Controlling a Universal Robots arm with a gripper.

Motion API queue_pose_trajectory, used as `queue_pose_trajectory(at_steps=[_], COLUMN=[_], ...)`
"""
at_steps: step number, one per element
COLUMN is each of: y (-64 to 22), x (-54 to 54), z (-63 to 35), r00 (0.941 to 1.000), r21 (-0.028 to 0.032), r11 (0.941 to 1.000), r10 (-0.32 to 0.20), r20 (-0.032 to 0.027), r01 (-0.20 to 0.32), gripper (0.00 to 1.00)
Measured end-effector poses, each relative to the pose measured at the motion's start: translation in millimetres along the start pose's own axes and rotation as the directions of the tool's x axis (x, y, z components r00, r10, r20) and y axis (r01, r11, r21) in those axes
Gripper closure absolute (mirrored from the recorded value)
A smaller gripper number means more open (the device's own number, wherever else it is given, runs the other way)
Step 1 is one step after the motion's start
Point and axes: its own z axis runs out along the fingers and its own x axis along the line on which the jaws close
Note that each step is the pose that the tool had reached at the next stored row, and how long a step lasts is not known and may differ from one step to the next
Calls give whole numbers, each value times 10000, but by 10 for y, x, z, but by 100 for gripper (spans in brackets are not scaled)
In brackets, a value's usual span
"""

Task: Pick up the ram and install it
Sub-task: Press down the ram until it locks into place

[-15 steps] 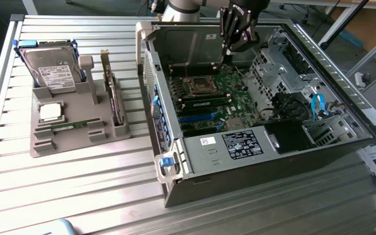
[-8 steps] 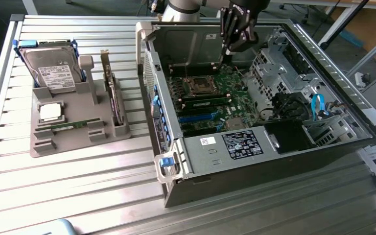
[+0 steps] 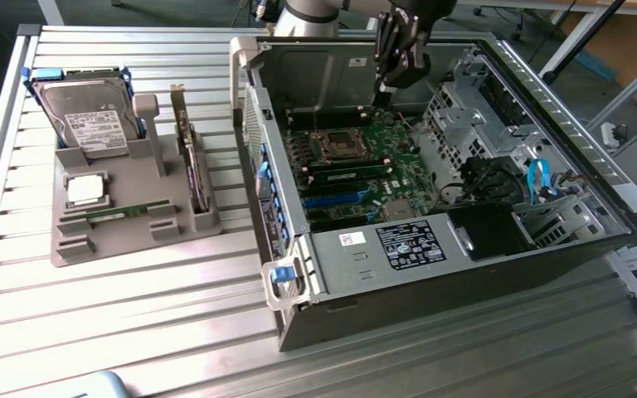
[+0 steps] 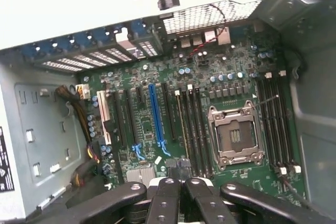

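The ram (image 3: pixel 119 213), a thin green stick, lies flat in a slot near the front of the grey holder (image 3: pixel 130 245), on the exterior view's left. My gripper (image 3: pixel 390 85) hangs over the far side of the open computer case (image 3: pixel 430 249), well away from the ram. Seen from the wrist, the gripper (image 4: pixel 178 168) has its fingers pressed together, shut, with nothing visible between them. It looks down on the motherboard (image 4: pixel 157 77). One green stick (image 3: pixel 354 172) stands in a memory slot (image 4: pixel 181 124) beside the empty processor socket (image 4: pixel 233 132).
The holder also carries a hard drive (image 3: pixel 92 116), a square silver processor chip (image 3: pixel 84 189) and an upright expansion card (image 3: pixel 192 157). The case's walls, drive cage (image 3: pixel 463 116) and blue cables (image 3: pixel 540 178) surround the motherboard. Everything rests on a slatted metal table (image 3: pixel 130 315).
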Motion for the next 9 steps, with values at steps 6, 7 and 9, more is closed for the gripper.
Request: queue_pose_trajectory(at_steps=[6, 7, 9], y=[0, 0, 0], x=[0, 0, 0], z=[0, 0, 0], r00=[9951, 9933, 9894], r21=[-89, -105, -132], r11=[9950, 9932, 9893], r10=[992, 1159, 1453], r20=[22, 25, 30], r01=[-992, -1159, -1452], gripper=[89, 89, 89])
